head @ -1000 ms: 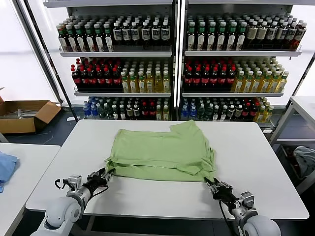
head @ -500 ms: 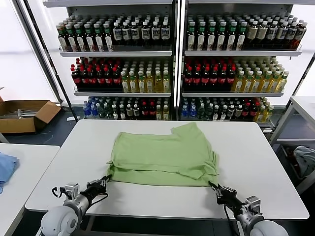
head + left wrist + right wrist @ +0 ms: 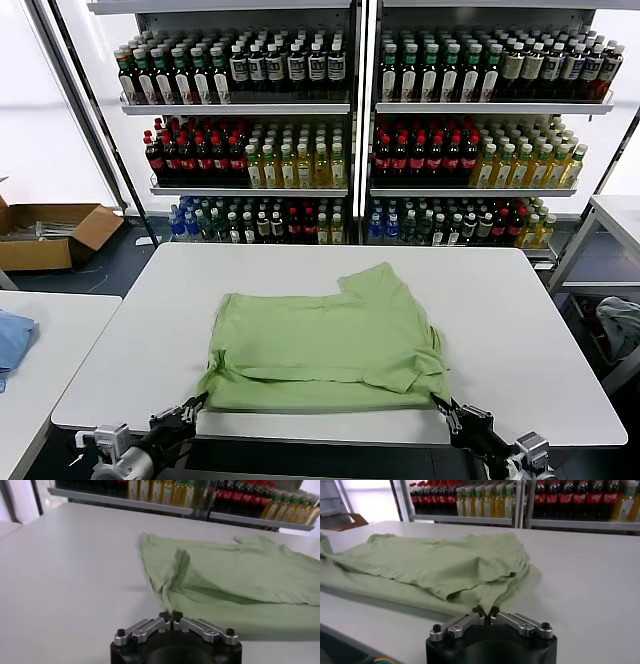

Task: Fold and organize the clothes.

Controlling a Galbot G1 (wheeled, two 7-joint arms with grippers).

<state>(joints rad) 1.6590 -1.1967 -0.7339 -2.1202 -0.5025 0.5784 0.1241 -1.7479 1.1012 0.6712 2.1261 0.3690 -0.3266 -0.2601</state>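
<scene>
The folded shirt (image 3: 325, 345) lies low in the frame, at the table's (image 3: 540, 320) near edge. Left gripper (image 3: 192, 405) pinches its lower-left corner; right gripper (image 3: 443, 405) is clamped on the lower-right corner

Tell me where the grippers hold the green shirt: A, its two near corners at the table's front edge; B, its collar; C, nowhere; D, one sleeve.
A: the left gripper and right gripper are each shut on a near corner of the shirt.
</scene>
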